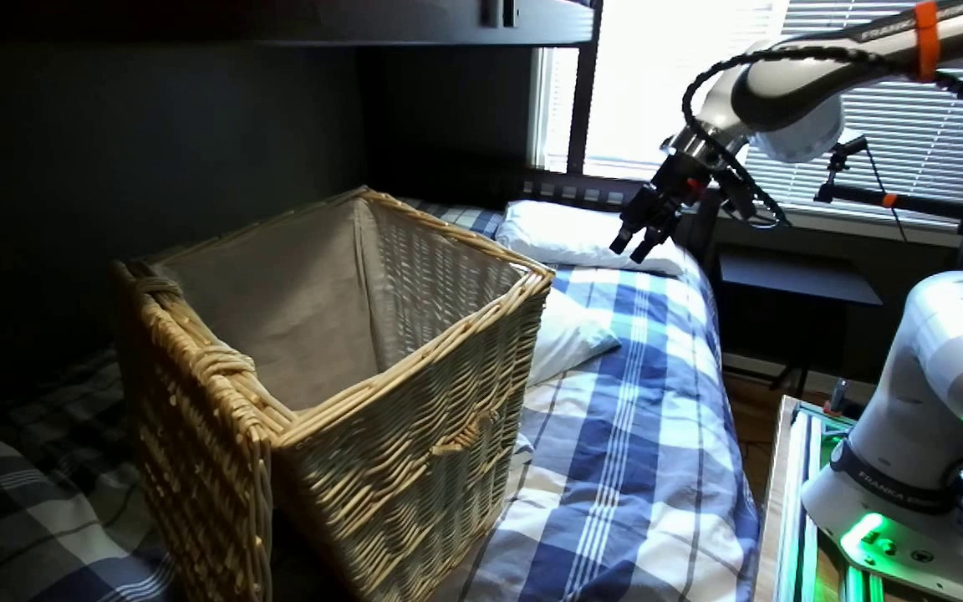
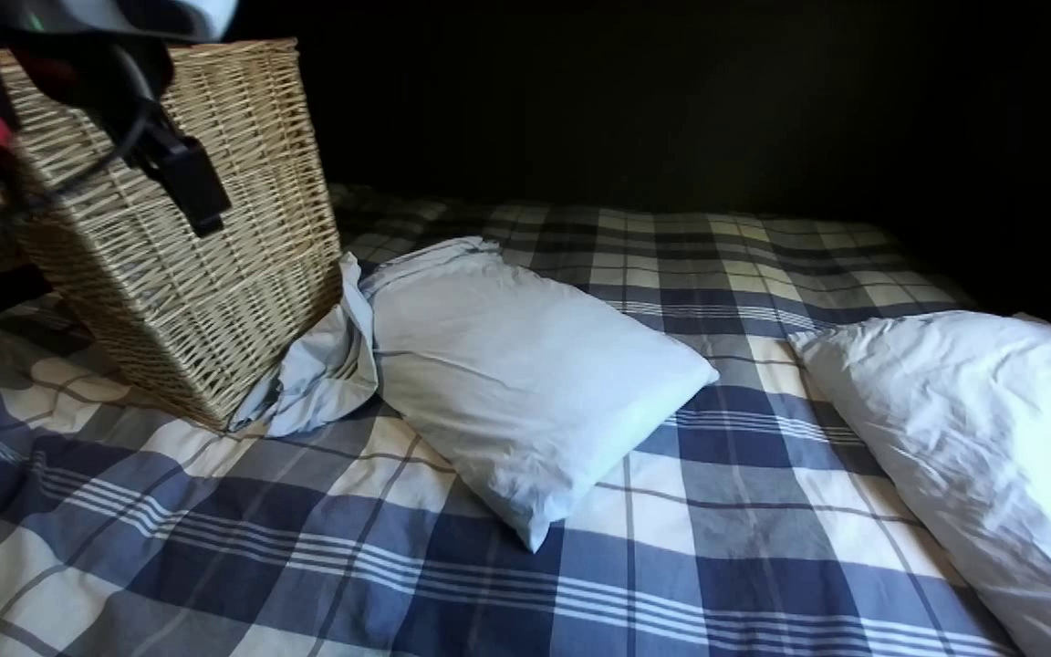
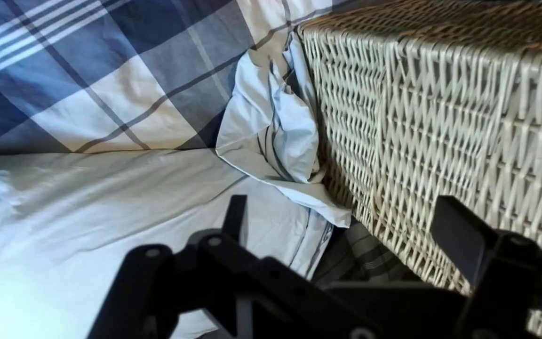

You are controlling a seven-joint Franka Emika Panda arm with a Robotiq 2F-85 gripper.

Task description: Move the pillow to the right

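Lying beside wicker basket in an exterior view, white pillow; in the wrist view, pillow sits below and apart from the gripper, jaws spread; in an exterior view, arm reaches over plaid bedding, angled down.

We read FRANKA EMIKA, interrupted by an orange strap, on the robot's arm; FRANKA on its base.
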